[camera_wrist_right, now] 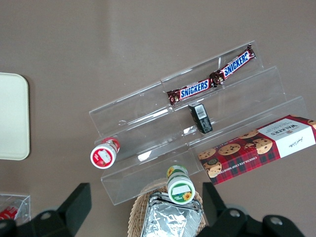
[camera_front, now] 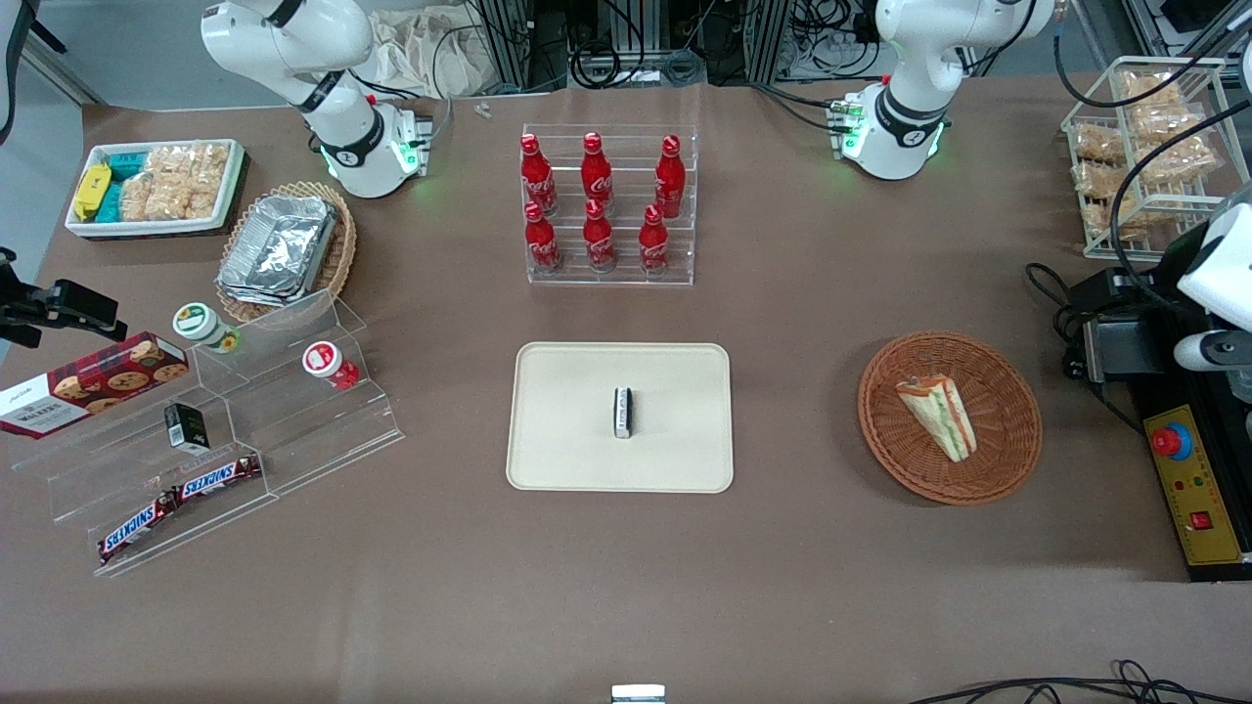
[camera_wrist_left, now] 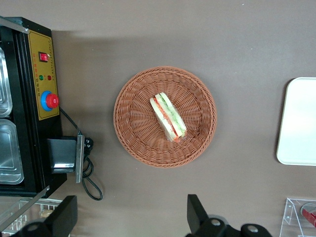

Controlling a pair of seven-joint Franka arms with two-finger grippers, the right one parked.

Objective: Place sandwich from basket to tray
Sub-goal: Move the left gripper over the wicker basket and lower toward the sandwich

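1. Sandwich location: the sandwich (camera_front: 938, 417) lies flat in the reddish-brown wicker basket (camera_front: 1012, 376), roughly at its middle, toward the working arm's end of the table. It has not been lifted.
2. Destination: the cream tray (camera_front: 558, 430) sits at the table's centre, well apart from the basket. A small dark-and-white packet (camera_front: 622, 412) already lies near the tray's middle.
3. Gripper position: the wrist view looks straight down on the basket from well above. The gripper (camera_wrist_left: 131, 217) hangs high, clear of the basket rim, offset to one side of the sandwich (camera_wrist_left: 168, 117) and not over it.
4. Finger state: the two fingers (camera_wrist_left: 196, 213) are spread wide with nothing between them.
5. Key relation: the sandwich's long axis runs diagonally across the basket (camera_wrist_left: 133, 128), pointed end to crust end. The line joining the fingers lies at an angle to that axis, neither along it nor square to it.
6. Judgement: the coming move appears to call for shifting the gripper over the wedge, turning the wrist so the fingers straddle its narrow width, then descending.
7. Risk: the basket's raised wicker wall could catch a finger if the descent is off-centre.
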